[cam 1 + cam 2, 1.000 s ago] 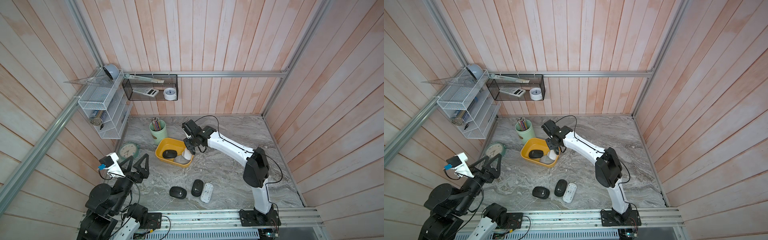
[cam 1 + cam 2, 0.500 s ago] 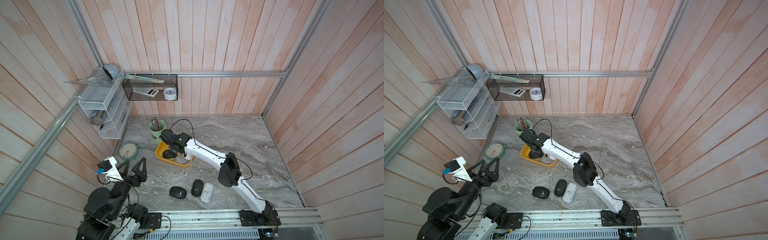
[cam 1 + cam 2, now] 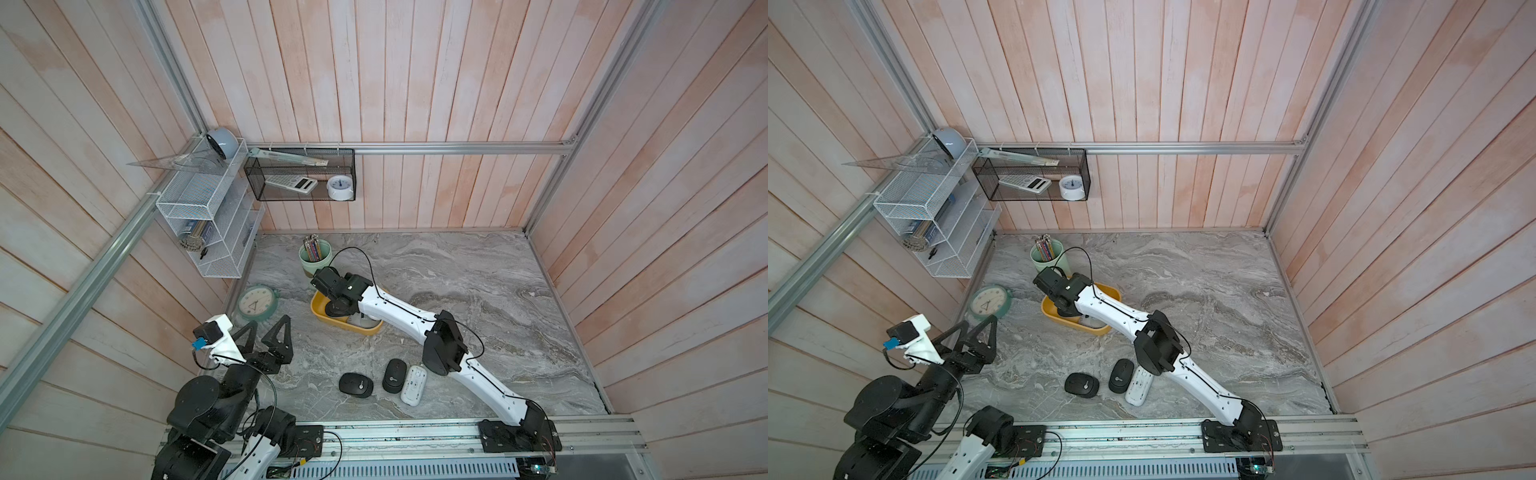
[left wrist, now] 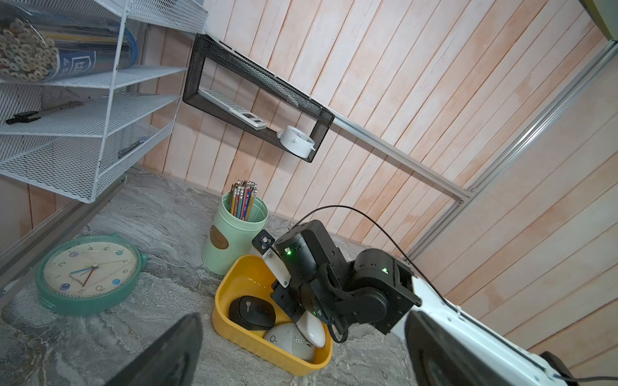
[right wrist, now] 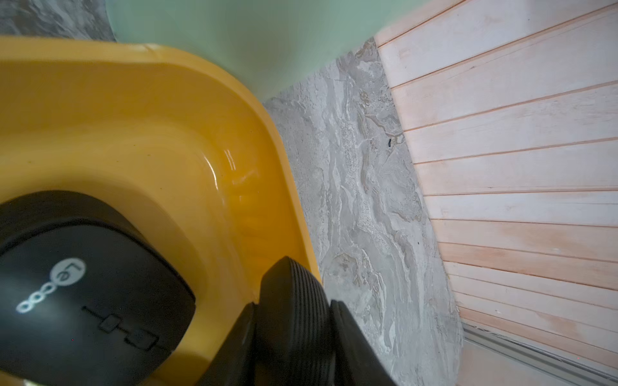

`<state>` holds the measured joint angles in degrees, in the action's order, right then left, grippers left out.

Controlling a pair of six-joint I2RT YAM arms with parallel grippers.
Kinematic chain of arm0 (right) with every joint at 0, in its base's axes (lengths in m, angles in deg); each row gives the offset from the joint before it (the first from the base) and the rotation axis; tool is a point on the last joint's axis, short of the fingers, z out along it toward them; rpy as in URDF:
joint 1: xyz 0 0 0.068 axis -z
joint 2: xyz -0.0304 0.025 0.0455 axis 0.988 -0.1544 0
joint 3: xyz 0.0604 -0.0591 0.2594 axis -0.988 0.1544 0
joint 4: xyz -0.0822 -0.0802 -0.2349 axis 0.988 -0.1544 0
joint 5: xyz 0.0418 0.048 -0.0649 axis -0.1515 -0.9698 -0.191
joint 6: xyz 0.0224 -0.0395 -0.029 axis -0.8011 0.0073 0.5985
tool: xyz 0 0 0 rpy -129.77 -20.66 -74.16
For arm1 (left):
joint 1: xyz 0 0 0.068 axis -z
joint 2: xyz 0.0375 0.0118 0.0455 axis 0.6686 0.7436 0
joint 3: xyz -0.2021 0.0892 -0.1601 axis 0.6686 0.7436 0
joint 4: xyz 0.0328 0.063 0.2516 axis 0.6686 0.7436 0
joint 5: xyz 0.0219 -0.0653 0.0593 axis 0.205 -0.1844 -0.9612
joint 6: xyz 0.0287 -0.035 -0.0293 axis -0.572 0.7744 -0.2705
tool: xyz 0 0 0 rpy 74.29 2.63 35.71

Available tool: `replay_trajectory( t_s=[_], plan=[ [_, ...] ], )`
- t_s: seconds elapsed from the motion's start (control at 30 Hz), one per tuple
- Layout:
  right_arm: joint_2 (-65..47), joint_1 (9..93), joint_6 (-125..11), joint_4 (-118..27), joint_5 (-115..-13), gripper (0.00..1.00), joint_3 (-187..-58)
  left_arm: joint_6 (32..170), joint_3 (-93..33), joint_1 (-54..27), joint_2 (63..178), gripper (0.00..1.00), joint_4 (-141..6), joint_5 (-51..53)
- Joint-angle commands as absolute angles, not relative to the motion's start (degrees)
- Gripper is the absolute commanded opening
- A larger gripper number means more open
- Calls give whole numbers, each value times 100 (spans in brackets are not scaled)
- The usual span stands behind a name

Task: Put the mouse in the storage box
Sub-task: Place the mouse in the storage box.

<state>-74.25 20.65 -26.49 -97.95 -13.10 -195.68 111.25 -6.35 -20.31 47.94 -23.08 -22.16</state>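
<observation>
swung across since a second ago, the right gripper (image 4: pixel 306 315) now sits low inside the storage box (image 4: pixel 261 351), jaws pinched on a black mouse (image 4: pixel 314 331) held on edge; released at this tilt it could topple onto the other black mouse (image 4: pixel 252 312) or over the rim

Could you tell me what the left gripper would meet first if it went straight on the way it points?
Probably the right arm or the back wall: the left gripper points nearly level, above the storage box, though depth is unclear.
</observation>
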Motion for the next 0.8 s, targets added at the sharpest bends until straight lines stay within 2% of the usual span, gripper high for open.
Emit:
replay_trajectory(
  t_s=[0.0, 0.23, 0.3, 0.53, 0.77],
  plan=[
    [-7640, 1940, -2335, -9617, -1060, 36, -19701, 11037, -759, -2069, 4760, 100, -2258, -2285],
    [-7477, 1830, -2272, -9567, -1288, 70, -19640, 11116, -733, -2069, 4785, 100, -2188, -2388],
    [-7308, 1828, -2426, -9617, -1470, 74, -19640, 11134, -729, -2072, 4771, 100, -2179, -2424],
    [-5957, 1860, -3461, -9587, -2230, 76, -18690, 11128, -774, -2080, 5090, 100, -2095, -2558],
    [-3703, 2201, -4957, -8455, -3074, 77, -15768, 11156, -786, -2095, 5741, 100, -2063, -2297]
  ],
)
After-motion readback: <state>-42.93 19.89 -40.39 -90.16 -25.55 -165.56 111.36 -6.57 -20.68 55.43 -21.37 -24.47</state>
